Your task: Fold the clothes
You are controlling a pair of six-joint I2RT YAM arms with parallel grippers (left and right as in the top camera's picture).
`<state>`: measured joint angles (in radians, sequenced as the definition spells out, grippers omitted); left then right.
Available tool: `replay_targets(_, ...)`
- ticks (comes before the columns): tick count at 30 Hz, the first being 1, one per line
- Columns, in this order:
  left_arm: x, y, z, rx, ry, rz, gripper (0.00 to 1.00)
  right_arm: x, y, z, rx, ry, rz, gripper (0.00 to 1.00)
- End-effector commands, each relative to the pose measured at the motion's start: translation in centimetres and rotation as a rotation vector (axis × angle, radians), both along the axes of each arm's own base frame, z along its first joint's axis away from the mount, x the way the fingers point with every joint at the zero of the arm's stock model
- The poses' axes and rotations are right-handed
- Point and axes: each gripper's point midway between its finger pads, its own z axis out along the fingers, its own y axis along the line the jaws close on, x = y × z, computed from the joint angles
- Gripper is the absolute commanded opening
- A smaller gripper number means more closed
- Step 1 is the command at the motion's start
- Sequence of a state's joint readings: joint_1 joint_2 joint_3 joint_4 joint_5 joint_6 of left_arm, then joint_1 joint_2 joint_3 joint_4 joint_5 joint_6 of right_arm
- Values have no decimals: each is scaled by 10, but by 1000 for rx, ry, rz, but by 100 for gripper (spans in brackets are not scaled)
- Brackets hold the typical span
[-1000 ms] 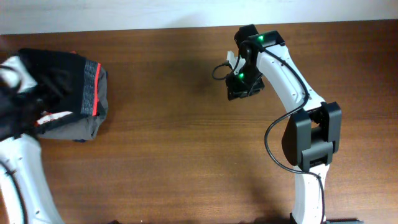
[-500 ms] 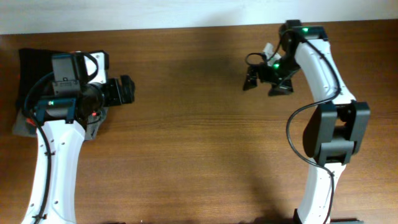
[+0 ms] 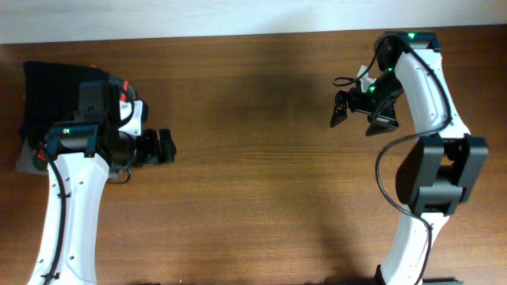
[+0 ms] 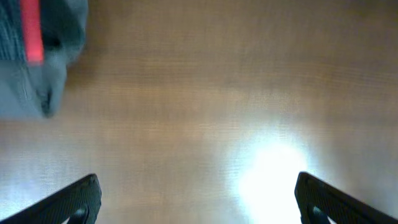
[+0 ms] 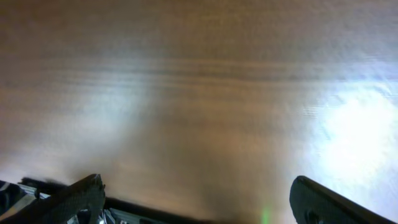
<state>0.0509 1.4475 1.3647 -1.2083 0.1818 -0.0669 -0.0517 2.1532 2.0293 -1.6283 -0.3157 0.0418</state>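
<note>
The clothes lie as a folded black bundle at the table's far left, with a red and grey stripe band on the right side. My left arm partly covers the bundle. My left gripper is just right of the bundle, open and empty. In the left wrist view only a blurred corner of the clothes shows at the upper left, away from my left gripper. My right gripper hangs open over bare wood at the right. In the right wrist view my right gripper has nothing between its fingers.
A grey fabric edge peeks out under the bundle at the left. The brown wooden table runs between the two arms, and its back edge meets a white wall.
My left arm has drawn back off the bundle and its gripper now sits to the right of it. The right gripper has moved right. Both sets of jaws have opened wide.
</note>
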Motion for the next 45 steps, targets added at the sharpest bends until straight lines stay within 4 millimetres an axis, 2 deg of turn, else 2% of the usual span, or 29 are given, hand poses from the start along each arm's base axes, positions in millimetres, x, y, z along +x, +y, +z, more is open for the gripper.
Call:
replay_targets(1, -14, 0, -1, 4, 46, -14, 99, -10, -8, 47, -58, -114, 17, 99)
replay_targets(6, -33, 0, 8, 12, 62, -12, 99, -31, -13, 79, -94, -172, 18, 99)
replay_targets(7, -38, 3, 16, 33, 29, -7, 99, -39, -13, 91, -99, -205, 16, 99)
replay_targets(12, -53, 9, 50, 78, -116, 8, 99, -68, -11, 117, -104, -289, 13, 99)
replay_targets(17, -79, 8, 81, 90, -306, 16, 99, -100, -10, 127, -110, -396, 7, 99)
replay_targets(23, -117, 9, 92, 110, -482, 27, 99, -147, -7, 125, -122, -584, -1, 99)
replay_targets(27, -129, 14, 94, 175, -591, 2, 99, -174, -7, 126, -134, -745, -9, 99)
replay_targets(30, -132, 37, 88, 289, -618, 81, 99, -190, -6, 131, -143, -887, -16, 99)
replay_targets(32, -136, 53, 75, 369, -587, 131, 99, -198, -9, 133, -166, -968, -26, 99)
replay_targets(35, -136, 55, 55, 378, -532, 128, 99, -209, -13, 131, -199, -1005, -39, 99)
replay_targets(39, -137, 55, 38, 378, -487, 119, 99, -213, -13, 130, -199, -1009, -39, 99)
replay_targets(45, -138, 55, 34, 378, -471, 117, 99, -213, -13, 130, -199, -1009, -39, 99)
